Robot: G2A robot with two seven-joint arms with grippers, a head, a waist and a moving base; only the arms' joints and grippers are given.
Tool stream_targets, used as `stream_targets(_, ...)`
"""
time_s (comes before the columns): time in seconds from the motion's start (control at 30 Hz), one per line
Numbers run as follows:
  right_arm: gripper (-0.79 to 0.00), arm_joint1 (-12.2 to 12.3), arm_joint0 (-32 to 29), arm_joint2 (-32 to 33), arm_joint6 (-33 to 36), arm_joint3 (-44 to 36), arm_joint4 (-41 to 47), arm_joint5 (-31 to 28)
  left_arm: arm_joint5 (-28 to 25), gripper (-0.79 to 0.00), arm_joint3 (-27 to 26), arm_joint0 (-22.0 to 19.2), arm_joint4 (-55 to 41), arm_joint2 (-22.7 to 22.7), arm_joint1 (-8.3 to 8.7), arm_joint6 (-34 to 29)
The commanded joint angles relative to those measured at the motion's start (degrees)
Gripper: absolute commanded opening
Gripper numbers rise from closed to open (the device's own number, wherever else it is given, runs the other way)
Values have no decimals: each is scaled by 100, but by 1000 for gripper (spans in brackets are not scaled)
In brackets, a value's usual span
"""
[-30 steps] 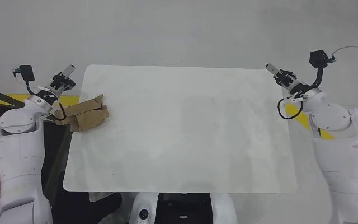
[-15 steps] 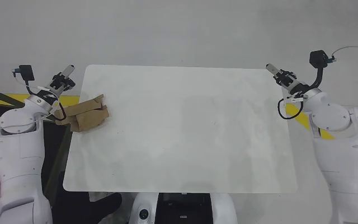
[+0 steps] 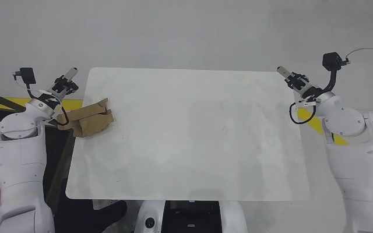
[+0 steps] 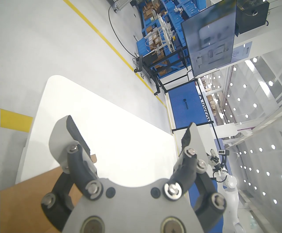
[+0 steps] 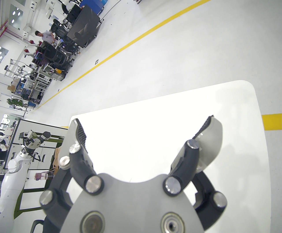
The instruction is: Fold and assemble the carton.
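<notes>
Brown carton unassembled, flaps splayed, overhanging tabletop edge, left tool and right tool wide open, empty

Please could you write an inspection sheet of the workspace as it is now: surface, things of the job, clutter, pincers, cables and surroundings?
Surface: table, white, rounded corners.
Job's things: carton, brown cardboard, not assembled, lying at the table's left edge and partly over it.
Clutter: nothing seen.
Pincers: left pincer open, near the far left corner, not holding the carton; right pincer open, at the far right corner, holding nothing.
Cables: black cable looped at the right wrist; a similar one at the left wrist.
Surroundings: pale floor with a yellow line; dark screen; blue shelving.
</notes>
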Motion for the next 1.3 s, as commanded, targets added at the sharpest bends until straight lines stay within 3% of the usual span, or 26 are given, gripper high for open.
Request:
stream_targets(0.0,0,0,0,0,0,0,0,0,23,0,-72,110,-1,-96,23,65)
stream_targets(0.47,0,0,0,0,0,0,0,0,-633,0,-178,788,904,-1000,269,586)
stream_targets(0.73,0,0,0,0,0,0,0,0,-896,0,174,909,1330,-1455,452,390)
stream_targets(1.03,0,0,0,0,0,0,0,0,-614,0,999,532,1957,-1524,643,375)
stream_targets(1.27,0,0,0,0,0,0,0,0,-417,0,1840,-20,2658,-1334,782,578)
